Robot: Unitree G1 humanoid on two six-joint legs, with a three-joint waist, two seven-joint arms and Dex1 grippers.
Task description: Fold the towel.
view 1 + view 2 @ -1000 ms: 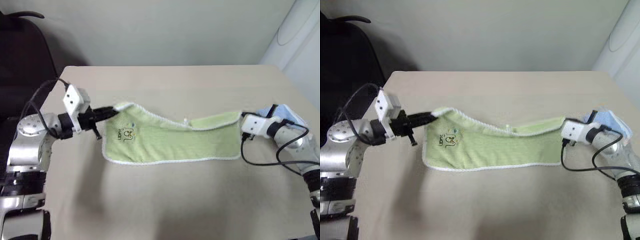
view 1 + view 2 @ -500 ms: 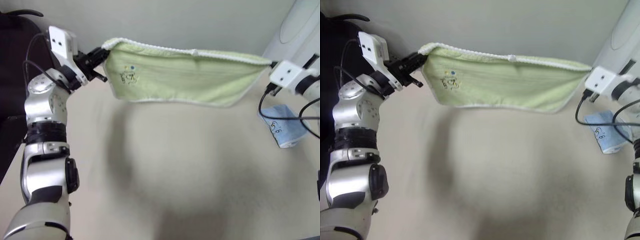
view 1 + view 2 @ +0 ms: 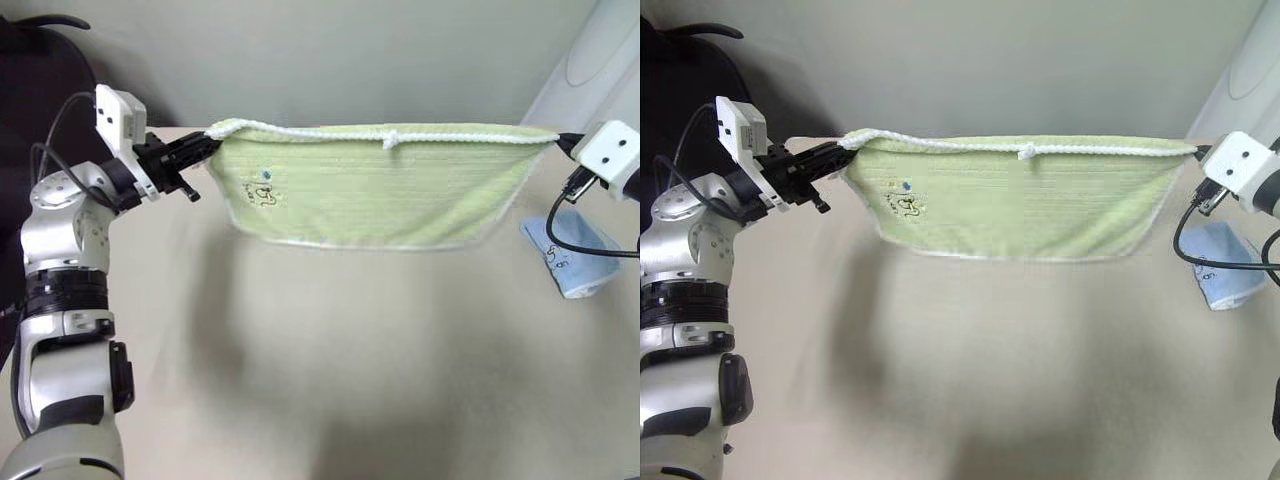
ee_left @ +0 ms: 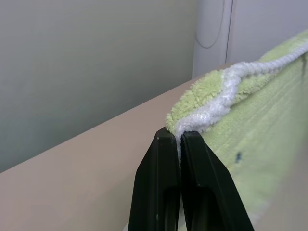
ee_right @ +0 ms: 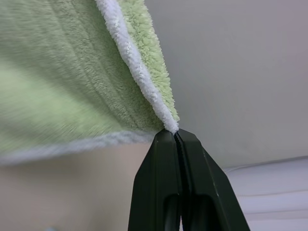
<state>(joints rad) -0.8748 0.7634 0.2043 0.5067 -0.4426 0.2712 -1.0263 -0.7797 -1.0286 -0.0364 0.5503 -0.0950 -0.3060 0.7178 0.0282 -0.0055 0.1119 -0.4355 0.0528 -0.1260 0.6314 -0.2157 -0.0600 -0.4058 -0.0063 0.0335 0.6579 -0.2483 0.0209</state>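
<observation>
Plain indoor test room, beige table (image 3: 330, 380), bare wall (image 3: 330, 60), black chair (image 3: 40, 70)

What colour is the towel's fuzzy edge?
White, on the light green towel; clearest in the right wrist view.

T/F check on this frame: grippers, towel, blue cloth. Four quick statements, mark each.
1. The left gripper is shut on a towel corner. True.
2. The towel lies flat on the table. False: it hangs stretched in the air between both grippers.
3. The right gripper is open and empty. False: it is shut on the towel's other top corner.
4. The blue cloth lies on the table, below the right gripper. True.
</observation>
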